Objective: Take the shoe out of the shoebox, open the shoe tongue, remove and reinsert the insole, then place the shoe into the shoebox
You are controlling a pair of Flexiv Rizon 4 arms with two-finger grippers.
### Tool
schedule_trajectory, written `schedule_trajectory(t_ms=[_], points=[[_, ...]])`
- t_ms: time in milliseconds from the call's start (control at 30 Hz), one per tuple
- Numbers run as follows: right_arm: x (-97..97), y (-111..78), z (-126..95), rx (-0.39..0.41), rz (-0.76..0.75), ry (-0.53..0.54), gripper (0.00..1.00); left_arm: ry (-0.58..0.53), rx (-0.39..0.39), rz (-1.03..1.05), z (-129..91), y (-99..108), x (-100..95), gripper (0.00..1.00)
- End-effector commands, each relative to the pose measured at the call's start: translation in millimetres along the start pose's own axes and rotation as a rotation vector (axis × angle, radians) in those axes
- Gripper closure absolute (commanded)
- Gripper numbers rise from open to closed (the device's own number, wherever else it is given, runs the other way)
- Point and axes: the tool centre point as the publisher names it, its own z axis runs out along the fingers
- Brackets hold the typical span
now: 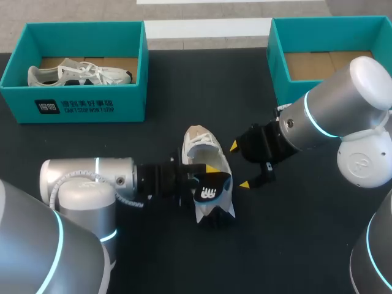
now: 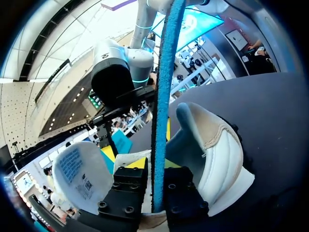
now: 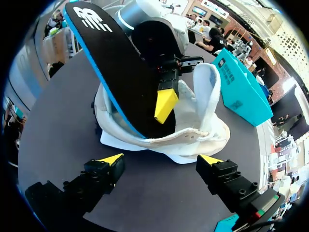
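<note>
I am working over a dark table (image 1: 318, 245). Two teal boxes stand along its far edge: the left shoebox (image 1: 73, 103) at the far left corner and the right shoebox (image 1: 278, 64) toward the far right corner. A second shoe (image 1: 79, 74), white, lies inside the left one. The right one shows a brown cardboard floor, and my right arm covers its near corner.

The shoe (image 1: 199, 144) stands on its sole about the middle of the table, well apart from both boxes, with dark tabletop showing between it and them. More tabletop shows toward the near right corner. My left arm lies low along the near left side.

The shoe's long axis runs from the far edge toward the near edge, with the near end leaning slightly right. I cannot say for sure which end is the toe.

The left gripper (image 1: 210, 176) pinches the insole (image 3: 116, 72), one yellow tip pressed on its black top face and the other finger behind it. The insole, black with a blue rim, is tilted. Its logo end is raised toward the near edge and its other end is down in the shoe's opening.

The right gripper (image 3: 160, 159) hangs just beside the shoe on its right side. Its fingers are spread wide and touch nothing.
</note>
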Motion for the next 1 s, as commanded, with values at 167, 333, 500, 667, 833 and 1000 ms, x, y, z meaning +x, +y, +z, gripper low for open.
schedule_trajectory(t_ms=[167, 333, 500, 667, 833, 1000], points=[[0.5, 0.0, 1, 0.0, 0.0, -0.001, 0.0, -0.007, 0.01, 0.004, -2, -5, -5.0, 0.61], [0.5, 0.0, 1, 0.0, 0.0, -0.001, 0.0, -0.006, 0.022, 0.009, -1, -15, -10.1, 0.62], [0.5, 0.0, 1, 0.0, 0.0, -0.001, 0.0, 0.01, 0.021, 0.007, -4, -25, -9.4, 0.62], [0.5, 0.0, 1, 0.0, 0.0, -0.001, 0.0, 0.025, 0.004, 0.001, -10, -31, -5.8, 0.6], [0.5, 0.0, 1, 0.0, 0.0, -0.001, 0.0, 0.026, 0.002, 0.002, -22, -44, -0.1, 0.6], [0.5, 0.0, 1, 0.0, 0.0, -0.001, 0.0, 0.022, 0.006, 0.0, -32, -53, 8.5, 0.62]])
